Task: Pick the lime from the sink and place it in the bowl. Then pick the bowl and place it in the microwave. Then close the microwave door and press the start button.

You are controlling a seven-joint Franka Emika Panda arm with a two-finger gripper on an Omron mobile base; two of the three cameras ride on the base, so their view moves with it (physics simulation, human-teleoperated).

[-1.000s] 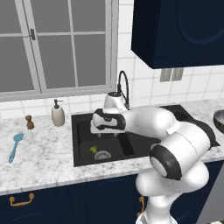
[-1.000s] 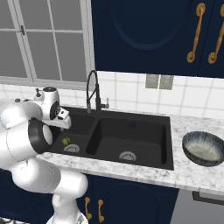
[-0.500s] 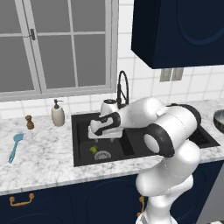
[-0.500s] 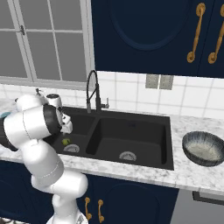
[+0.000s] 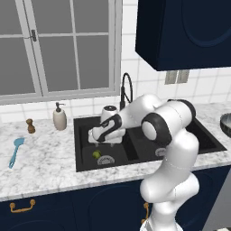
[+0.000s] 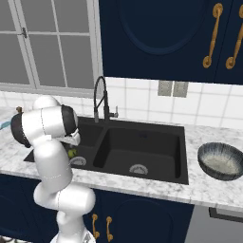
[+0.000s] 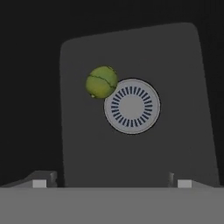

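Gripper [image 7: 109, 183] tips stand wide apart at the bottom of the hand view, open and holding nothing, looking straight down into the left basin of the sink [image 5: 83, 135]. In the left base view the gripper [image 5: 106, 140] hangs above that basin, well clear of its floor.

Below it, on the dark basin floor, the lime [image 7: 101, 82] lies touching the rim of the round metal drain [image 7: 132, 106]. From the left base view the lime [image 5: 96, 154] sits just beside the drain [image 5: 106, 160], on its window side; from the right base view the lime [image 6: 72, 153] peeks out next to the arm's white forearm, with the drain [image 6: 78, 161] just beside it.

The sink [image 6: 180, 156] is set into a marble bench [image 5: 45, 162], and its right basin has a drain of its own [image 6: 138, 169]. The black arched faucet [image 6: 100, 97] rises behind the divider between the basins.

Farther to the right, on the bench [image 6: 199, 190], the bowl [image 6: 220, 160] stands upright, close beside the sink's edge. At the left end of the bench lie a blue spatula [image 5: 15, 151], a small brown shaker [image 5: 30, 126] and a soap dispenser [image 5: 59, 117], near the back wall under the window [image 5: 54, 45]. Navy cabinets [image 6: 156, 33] hang above.
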